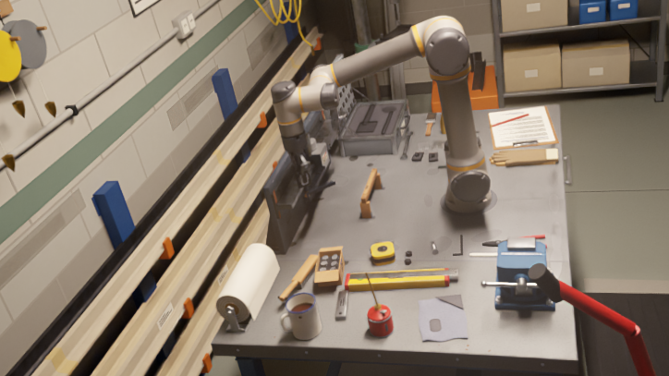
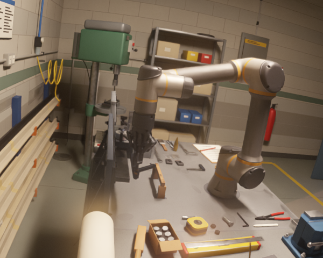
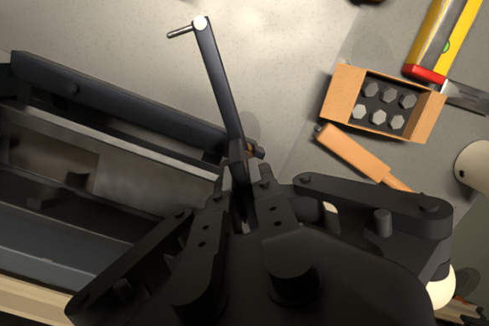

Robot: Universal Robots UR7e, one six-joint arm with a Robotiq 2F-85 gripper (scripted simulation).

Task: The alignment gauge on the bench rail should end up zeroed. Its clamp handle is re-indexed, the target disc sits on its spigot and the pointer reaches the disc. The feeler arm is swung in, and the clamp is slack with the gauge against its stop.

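Note:
My gripper (image 3: 240,177) (image 2: 136,169) (image 1: 306,180) points down at the left edge of the bench beside the dark gauge body (image 1: 288,200) on the bench rail, and its two fingers are closed on a slim dark arm (image 3: 221,91) of the gauge. That arm runs out over the bench top and ends in a bright round tip with a short pin (image 3: 194,25). In the second side camera the arm (image 2: 146,167) sticks out level toward the wooden block. The gauge's disc, pointer and clamp handle are hidden behind my wrist.
Behind the work stand a green drill press (image 2: 104,44) and shelving (image 1: 577,27). A wooden bracket (image 1: 369,192) stands just right of the gauge. A box of hex bolts (image 3: 382,103), a wooden handle (image 3: 357,156), a yellow level (image 1: 397,280) and a paper roll (image 1: 249,281) lie nearer the front.

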